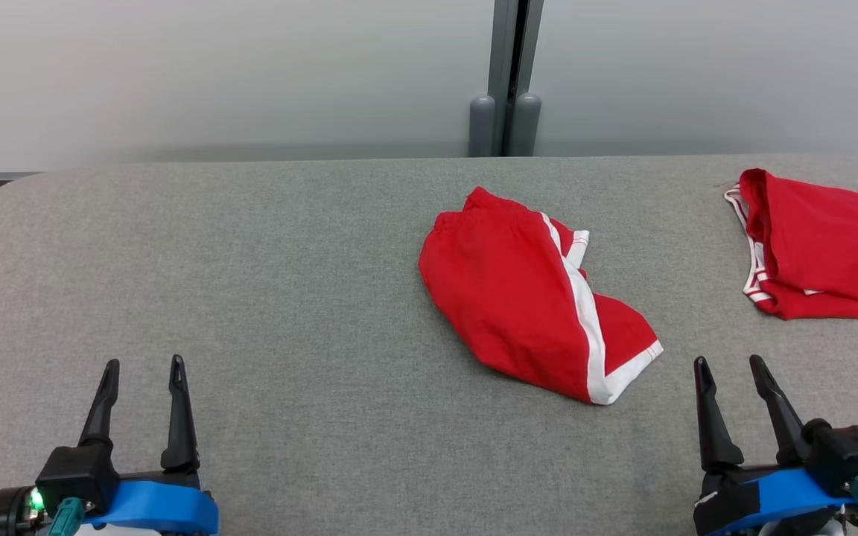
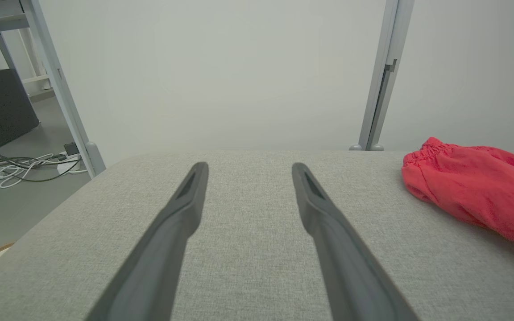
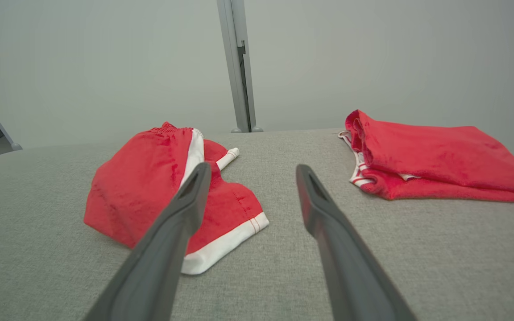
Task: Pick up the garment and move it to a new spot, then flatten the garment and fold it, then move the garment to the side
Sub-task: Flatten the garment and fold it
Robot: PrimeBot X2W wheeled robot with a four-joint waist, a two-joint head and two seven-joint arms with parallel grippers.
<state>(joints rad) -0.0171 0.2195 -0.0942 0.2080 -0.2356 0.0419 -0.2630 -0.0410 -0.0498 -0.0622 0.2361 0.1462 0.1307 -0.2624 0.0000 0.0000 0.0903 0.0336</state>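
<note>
Although the robot is ready, nothing is done

The left gripper [image 1: 144,363] is wide open, empty; the red shorts [image 1: 518,298] lie crumpled in the middle, unlifted; the right gripper [image 1: 729,362] near them is open too. Lifting, flattening, folding are all left

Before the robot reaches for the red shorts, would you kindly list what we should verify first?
1. Left gripper open and holding nothing: ok.
2. Right gripper open and holding nothing: ok.
3. Red shorts lying apart from the second red garment: ok.
4. Shorts already flat: not ok; they are bunched, with a leg folded over.
5. Bare table left of the shorts for a new spot: ok.
6. Anything trapped under the shorts: cannot tell.
</note>
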